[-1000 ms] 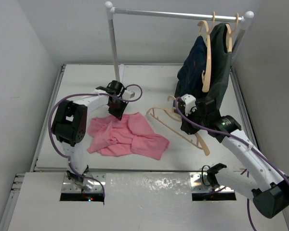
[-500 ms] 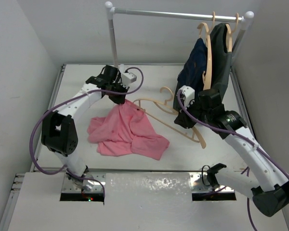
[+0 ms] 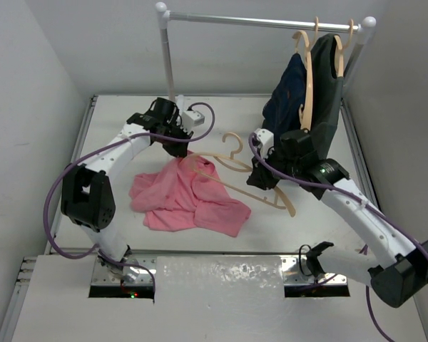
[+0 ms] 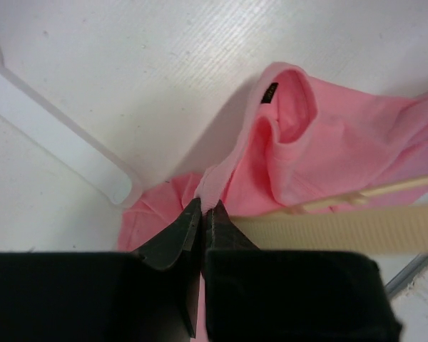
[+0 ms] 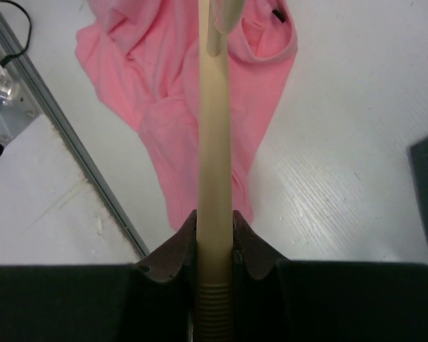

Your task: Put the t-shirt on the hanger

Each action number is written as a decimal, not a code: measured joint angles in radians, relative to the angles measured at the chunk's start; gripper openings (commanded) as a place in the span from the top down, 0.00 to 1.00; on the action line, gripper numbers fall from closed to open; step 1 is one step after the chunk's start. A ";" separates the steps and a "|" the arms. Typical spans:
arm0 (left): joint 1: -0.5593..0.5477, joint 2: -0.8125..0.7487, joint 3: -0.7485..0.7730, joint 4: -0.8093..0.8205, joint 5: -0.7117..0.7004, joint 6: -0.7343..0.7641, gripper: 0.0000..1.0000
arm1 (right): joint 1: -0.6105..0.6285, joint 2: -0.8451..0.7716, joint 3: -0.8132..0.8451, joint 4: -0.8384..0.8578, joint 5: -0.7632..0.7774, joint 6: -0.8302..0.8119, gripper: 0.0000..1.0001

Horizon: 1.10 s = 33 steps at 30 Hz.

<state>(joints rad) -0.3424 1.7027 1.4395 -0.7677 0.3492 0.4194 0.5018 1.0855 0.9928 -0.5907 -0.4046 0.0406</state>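
Observation:
The pink t-shirt (image 3: 189, 199) lies crumpled on the white table, its far edge lifted. My left gripper (image 3: 177, 148) is shut on the collar edge of the t-shirt (image 4: 285, 164), holding it up. My right gripper (image 3: 260, 178) is shut on one arm of the pale wooden hanger (image 3: 235, 174), held level above the table. The hanger's other arm reaches over the raised collar. In the right wrist view the hanger (image 5: 215, 142) runs straight out from the jaws over the t-shirt (image 5: 178, 92). In the left wrist view the hanger (image 4: 342, 228) crosses just by the collar opening.
A metal clothes rail (image 3: 264, 23) stands at the back with its white post (image 3: 168, 60) near my left gripper. Two hangers hold a navy garment (image 3: 289, 89) and a dark grey-green garment (image 3: 327, 92) at the right end.
My left gripper has lifted the t-shirt's collar up and toward the back. My right gripper has carried the hanger left, until its arm reaches the raised collar.

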 measured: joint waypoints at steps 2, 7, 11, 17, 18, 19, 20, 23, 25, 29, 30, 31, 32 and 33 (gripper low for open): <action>-0.001 -0.005 -0.001 -0.018 0.022 0.027 1.00 | 0.000 0.035 0.000 0.009 0.000 -0.013 1.00; -0.008 -0.048 -0.008 -0.051 0.055 0.082 1.00 | 0.000 0.092 0.007 0.005 0.016 -0.052 1.00; -0.012 -0.053 -0.008 -0.051 0.039 0.100 1.00 | 0.003 0.085 0.051 -0.024 0.047 -0.085 1.00; -0.024 -0.051 0.003 -0.055 0.047 0.106 1.00 | 0.012 0.082 0.067 -0.023 0.035 -0.110 1.00; -0.029 -0.050 0.015 -0.061 0.053 0.105 1.00 | 0.017 0.092 0.067 -0.023 0.032 -0.112 1.00; -0.034 -0.050 0.031 -0.066 0.059 0.103 1.00 | 0.023 0.103 0.067 -0.018 0.028 -0.112 1.00; -0.039 -0.050 0.047 -0.070 0.064 0.103 1.00 | 0.029 0.115 0.066 -0.009 0.025 -0.112 1.00; -0.045 -0.053 0.093 -0.071 0.106 0.106 1.00 | 0.038 0.129 0.050 0.023 -0.005 -0.112 1.00; -0.046 -0.075 0.097 -0.074 0.146 0.112 1.00 | 0.044 0.127 0.039 0.038 -0.018 -0.111 1.00; -0.074 -0.151 0.064 -0.106 0.196 0.145 1.00 | 0.046 0.121 0.037 0.066 -0.035 -0.108 1.00; -0.089 -0.164 0.064 -0.116 0.206 0.154 1.00 | 0.046 0.117 0.034 0.065 -0.044 -0.105 1.00; -0.105 -0.174 0.066 -0.124 0.218 0.161 1.00 | 0.046 0.114 0.028 0.067 -0.047 -0.102 1.00; -0.125 -0.181 0.072 -0.140 0.233 0.164 1.00 | 0.048 0.111 0.021 0.074 -0.050 -0.098 1.00; -0.145 -0.183 0.084 -0.157 0.249 0.168 1.00 | 0.051 0.107 0.015 0.084 -0.052 -0.093 1.00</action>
<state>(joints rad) -0.4873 1.5192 1.5238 -0.9249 0.5980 0.5877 0.5526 1.1923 1.0077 -0.5072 -0.4564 -0.0528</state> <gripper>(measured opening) 0.007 0.164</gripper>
